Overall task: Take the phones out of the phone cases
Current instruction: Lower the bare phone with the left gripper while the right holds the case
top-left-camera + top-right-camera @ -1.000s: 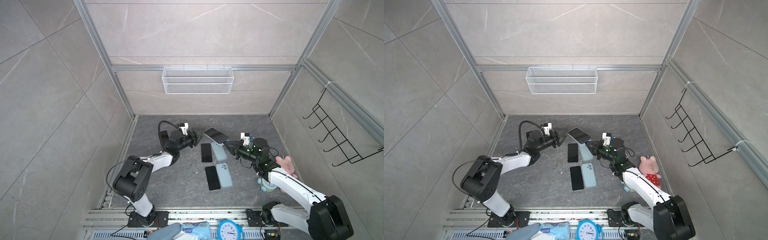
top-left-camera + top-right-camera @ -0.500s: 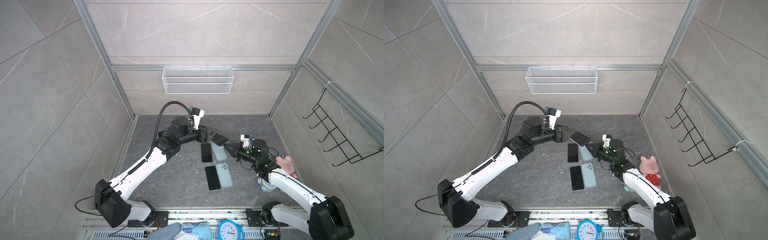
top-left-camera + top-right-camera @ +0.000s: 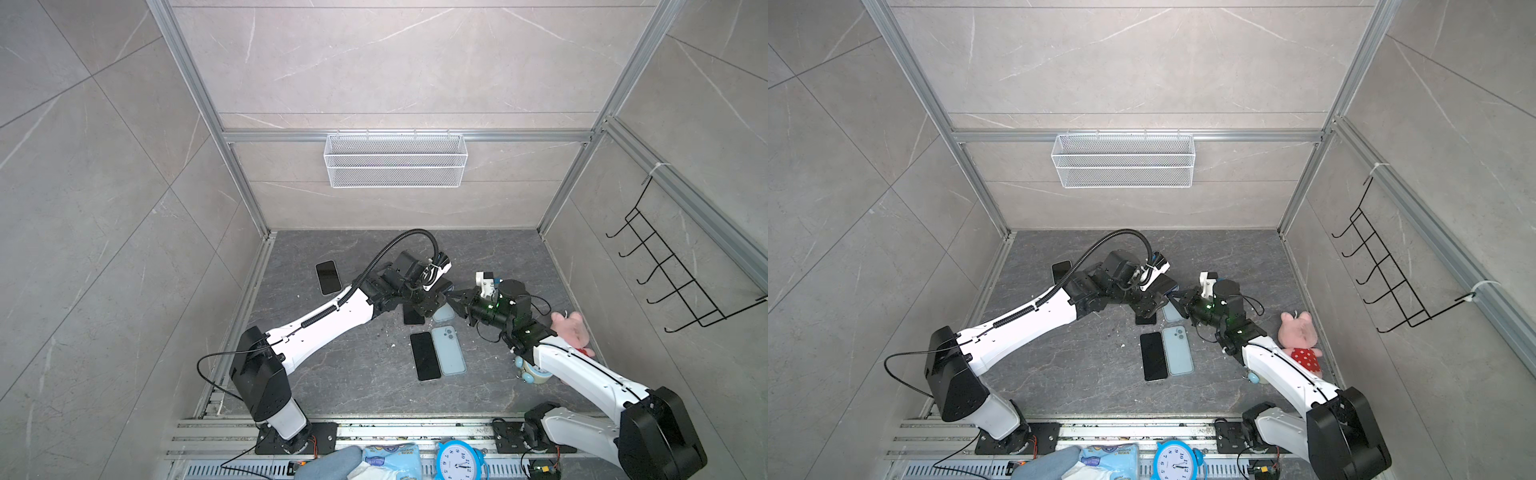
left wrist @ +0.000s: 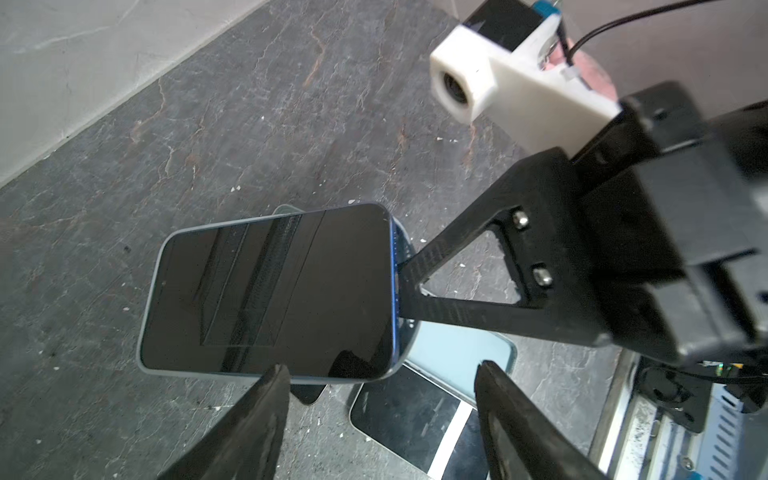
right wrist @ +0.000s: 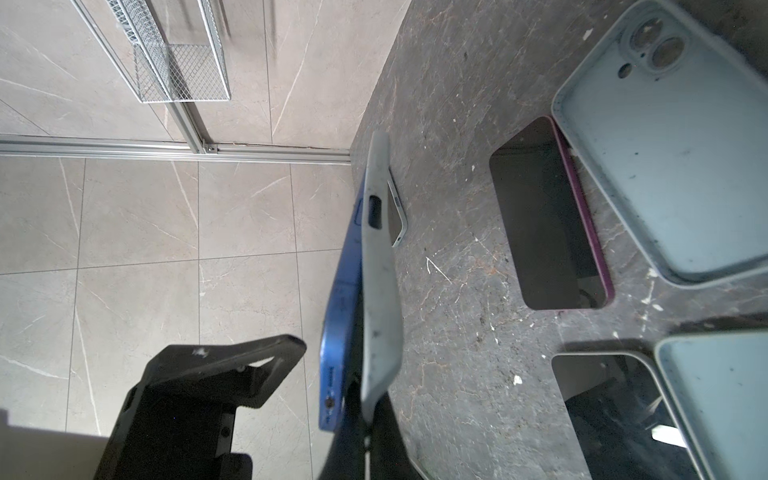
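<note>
— Arms?
— Both meet over the bench (image 3: 340,386). Left tool (image 4: 378,374) gapes beside the phone (image 4: 270,291); right tool (image 4: 409,291) pinches the case (image 5: 378,291), aloft.
— Wrist views?
— Both show the phone's blue edge gapped from the case.

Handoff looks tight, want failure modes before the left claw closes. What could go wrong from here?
1. The right claw pinches the phone case by one short end only, in mid-air; a pull may twist it loose onto the light-blue case and black phone below.
2. The open left claw is near a corner of the blue phone, which has parted from its case only at that end; it may clamp both.
3. The claws are close and could collide.
</note>
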`<state>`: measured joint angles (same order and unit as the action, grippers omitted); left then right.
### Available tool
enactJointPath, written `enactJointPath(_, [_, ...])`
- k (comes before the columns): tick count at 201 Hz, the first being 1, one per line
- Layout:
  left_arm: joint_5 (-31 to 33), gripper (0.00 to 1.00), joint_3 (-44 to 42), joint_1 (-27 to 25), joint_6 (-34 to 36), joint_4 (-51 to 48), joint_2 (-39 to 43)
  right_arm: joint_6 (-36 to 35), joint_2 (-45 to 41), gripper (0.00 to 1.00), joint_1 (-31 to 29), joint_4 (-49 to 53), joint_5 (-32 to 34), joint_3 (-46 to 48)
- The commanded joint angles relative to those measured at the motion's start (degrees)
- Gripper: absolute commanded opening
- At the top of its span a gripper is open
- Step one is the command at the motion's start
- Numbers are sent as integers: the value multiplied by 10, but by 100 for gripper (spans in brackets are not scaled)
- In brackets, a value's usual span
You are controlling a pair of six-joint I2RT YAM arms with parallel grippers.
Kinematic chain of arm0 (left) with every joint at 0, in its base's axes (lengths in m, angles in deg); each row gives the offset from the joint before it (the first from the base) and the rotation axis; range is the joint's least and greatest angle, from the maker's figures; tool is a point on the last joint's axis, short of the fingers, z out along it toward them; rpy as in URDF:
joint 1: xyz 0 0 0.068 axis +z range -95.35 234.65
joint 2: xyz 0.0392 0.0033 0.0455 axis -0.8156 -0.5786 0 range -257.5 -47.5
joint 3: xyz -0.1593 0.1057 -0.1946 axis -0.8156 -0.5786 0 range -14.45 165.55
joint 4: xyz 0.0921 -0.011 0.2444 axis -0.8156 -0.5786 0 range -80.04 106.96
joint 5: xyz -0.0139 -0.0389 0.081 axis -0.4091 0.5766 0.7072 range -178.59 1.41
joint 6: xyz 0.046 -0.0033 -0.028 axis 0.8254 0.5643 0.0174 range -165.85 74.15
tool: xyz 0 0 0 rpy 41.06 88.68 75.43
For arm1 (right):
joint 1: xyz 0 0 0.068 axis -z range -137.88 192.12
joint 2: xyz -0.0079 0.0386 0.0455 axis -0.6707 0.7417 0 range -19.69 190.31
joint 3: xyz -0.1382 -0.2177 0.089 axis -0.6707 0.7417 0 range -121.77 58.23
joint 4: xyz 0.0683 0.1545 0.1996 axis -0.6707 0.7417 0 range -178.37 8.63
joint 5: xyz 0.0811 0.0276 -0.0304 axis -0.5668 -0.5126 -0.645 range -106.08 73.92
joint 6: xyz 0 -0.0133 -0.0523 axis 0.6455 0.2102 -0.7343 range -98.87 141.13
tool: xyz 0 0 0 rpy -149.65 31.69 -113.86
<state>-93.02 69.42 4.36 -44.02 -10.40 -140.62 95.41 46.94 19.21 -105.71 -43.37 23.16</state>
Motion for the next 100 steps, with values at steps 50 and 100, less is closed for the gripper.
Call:
enactJointPath(50, [73,69,30,-1,36,23,-23,-17,11,0,-27,-41,10,-10])
enactJointPath(100, [49,68,19,-1,34,23,-25,-17,18,0,-31,-43,12,-8])
